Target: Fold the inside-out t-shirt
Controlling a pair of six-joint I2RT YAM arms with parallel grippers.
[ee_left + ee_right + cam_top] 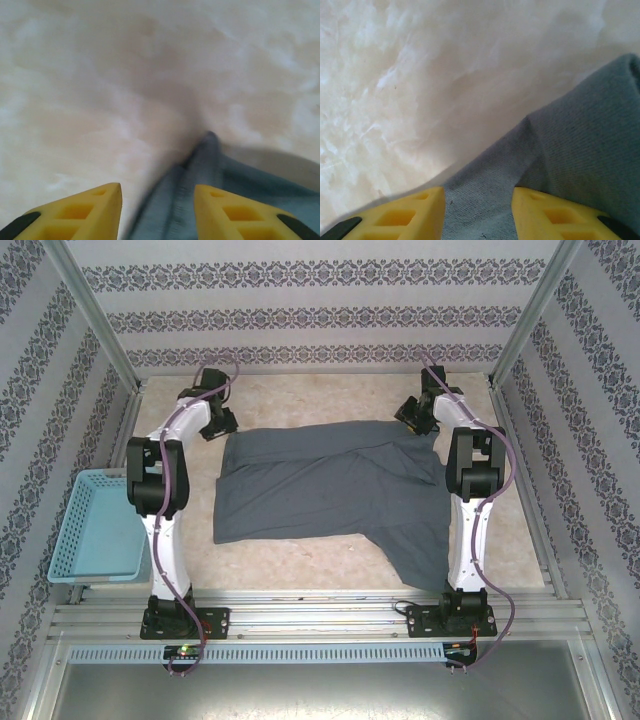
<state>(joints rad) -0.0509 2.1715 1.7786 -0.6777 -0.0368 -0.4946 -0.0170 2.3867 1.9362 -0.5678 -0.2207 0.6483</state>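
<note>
Looking down from the top camera, I am seeing the inside-out t-shirt [320, 490] lying spread across the middle of the tabletop [300, 400]. It is mostly flat, with one part trailing towards the lower right of the frame beside the right arm. I am not finding any tidy fold in it. The outline is wide and uneven, so I am judging the folding as barely begun, with all the real folds left to make.

Both arms are reaching to the upper edge of the cloth, the left one at its upper left corner and the right one at its upper right corner. In the left wrist view the left pincer [156, 200] is standing partly apart, its yellow fingers [90, 210] straddling a raised ridge of grey cloth running up between them. The gap is looking wider than the ridge, so I am reading it as not clamped. In the right wrist view the right pincer [478, 200] is also standing partly apart with a corner of the shirt between its fingers, likely pinched.

I am taking this as the step of getting hold of the two upper corners. The light-blue basket [95, 525] is sitting at the left of the frame, well apart from the shirt.
</note>
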